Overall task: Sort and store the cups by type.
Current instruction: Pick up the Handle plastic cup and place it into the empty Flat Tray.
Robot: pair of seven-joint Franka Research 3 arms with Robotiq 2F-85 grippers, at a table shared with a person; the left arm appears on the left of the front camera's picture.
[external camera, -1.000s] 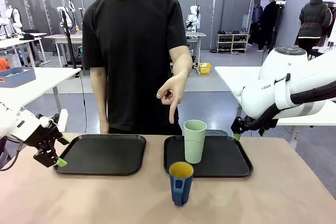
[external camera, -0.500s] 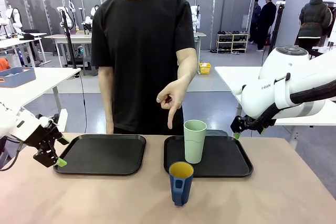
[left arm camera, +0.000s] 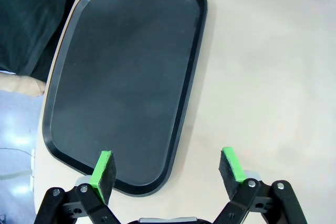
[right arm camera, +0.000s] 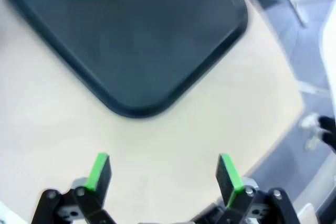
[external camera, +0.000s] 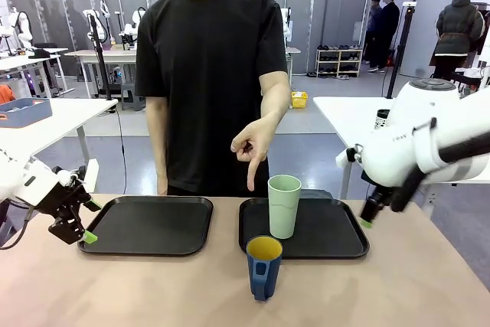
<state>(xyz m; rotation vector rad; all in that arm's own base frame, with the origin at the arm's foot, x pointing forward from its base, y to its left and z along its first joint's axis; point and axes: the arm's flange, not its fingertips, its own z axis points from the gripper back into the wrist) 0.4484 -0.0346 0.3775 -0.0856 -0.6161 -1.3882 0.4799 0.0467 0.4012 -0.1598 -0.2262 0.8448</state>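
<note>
Front view: you see the tumbler (external camera: 284, 205) upright on the left part of the right tray (external camera: 337, 233), centre frame. The mug (external camera: 264, 267) stands on the table (external camera: 413, 289) just in front of it, handle toward you. A person's hand (external camera: 249, 145) points down above them. The left gripper (external camera: 89, 221) hangs beside the left tray (external camera: 149, 225). The right gripper (external camera: 367, 218) is by the right tray's right edge. Workbenches and people stand behind.

Left wrist view: pads wide apart, holding nothing, over the tray's corner.

Right wrist view, blurred: jaws spread wide, empty, above bare table; tumbler at upper left.
</note>
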